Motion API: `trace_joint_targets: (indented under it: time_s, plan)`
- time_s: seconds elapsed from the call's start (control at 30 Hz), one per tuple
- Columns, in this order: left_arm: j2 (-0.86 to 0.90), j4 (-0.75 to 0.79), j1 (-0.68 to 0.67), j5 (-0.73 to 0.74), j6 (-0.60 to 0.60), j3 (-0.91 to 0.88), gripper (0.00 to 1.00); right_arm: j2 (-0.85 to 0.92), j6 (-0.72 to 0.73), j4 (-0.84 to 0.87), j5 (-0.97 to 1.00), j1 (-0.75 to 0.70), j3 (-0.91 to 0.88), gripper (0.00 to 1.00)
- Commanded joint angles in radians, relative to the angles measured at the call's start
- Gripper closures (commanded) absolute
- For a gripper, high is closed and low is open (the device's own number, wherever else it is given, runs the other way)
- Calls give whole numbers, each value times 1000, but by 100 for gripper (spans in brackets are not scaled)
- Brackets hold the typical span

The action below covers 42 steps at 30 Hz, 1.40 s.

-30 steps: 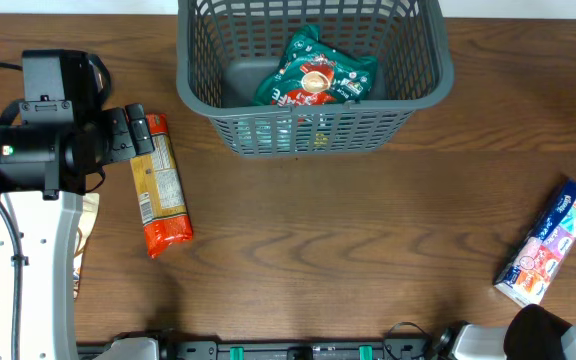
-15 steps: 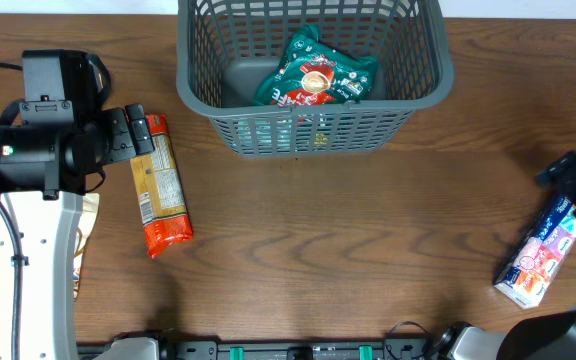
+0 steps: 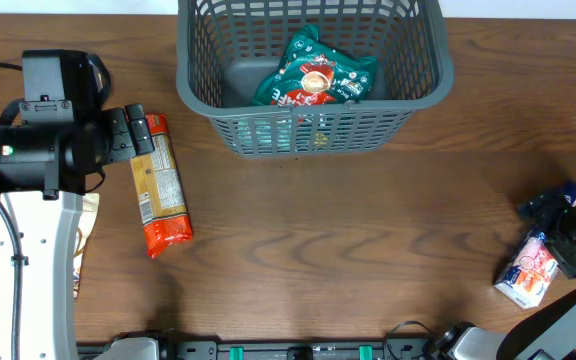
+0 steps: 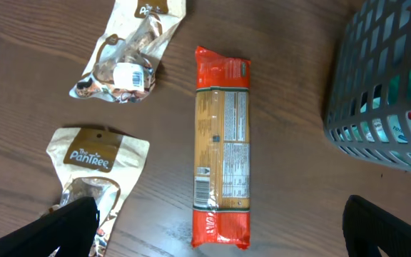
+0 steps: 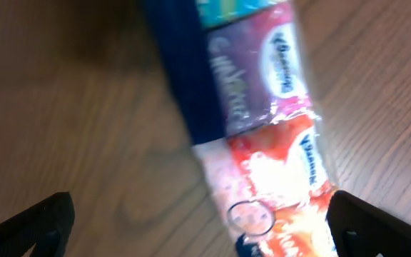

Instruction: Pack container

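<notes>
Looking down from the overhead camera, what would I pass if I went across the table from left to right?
left arm → long orange packet → grey basket → multi-coloured pack. The right arm hangs over that last pack, so I leave it out of the order.

Lower-left brown pouch point(image 4: 95, 171) in the left wrist view reads "The PanTree". Upper pouch point(image 4: 130, 53) shows "PanTree", cut off by the top edge. Fine print on the long red packet point(image 4: 222, 146) is too small to read. Brand on the multicolour pack point(image 5: 262, 107) is blurred.
</notes>
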Motion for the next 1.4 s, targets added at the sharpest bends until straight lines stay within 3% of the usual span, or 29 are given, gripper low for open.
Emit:
trace_joint_targets:
  time_s: [0.0,0.57,0.7,0.77,0.93,0.97,1.0,1.17,1.37]
  plan:
    - [-2,-2,6,-1,5,2,1,6,-29,35,3,-45,-29,1]
    - [-2,-3,6,-1,-6,2,1,262,-139,300,3,-68,-59,1]
    - [-2,-3,6,-1,-7,2,1,314,-146,317,-1,-68,-59,6]
    - [-2,-3,6,-1,-7,2,1,331,-152,322,-9,-68,-59,17]
    - [-2,-2,6,-1,-14,2,1,334,-152,344,-62,-67,-58,69]
    - [-2,-2,6,-1,-14,2,1,332,-152,345,-83,-67,-57,89]
    - [-2,-3,6,-1,-14,2,1,331,-152,345,-112,-65,-53,99]
    - [-2,-10,6,-1,-14,2,1,298,-183,325,-275,-30,-1,99]
    - [-2,-10,6,-1,-14,2,1,182,-263,229,-348,118,212,99]
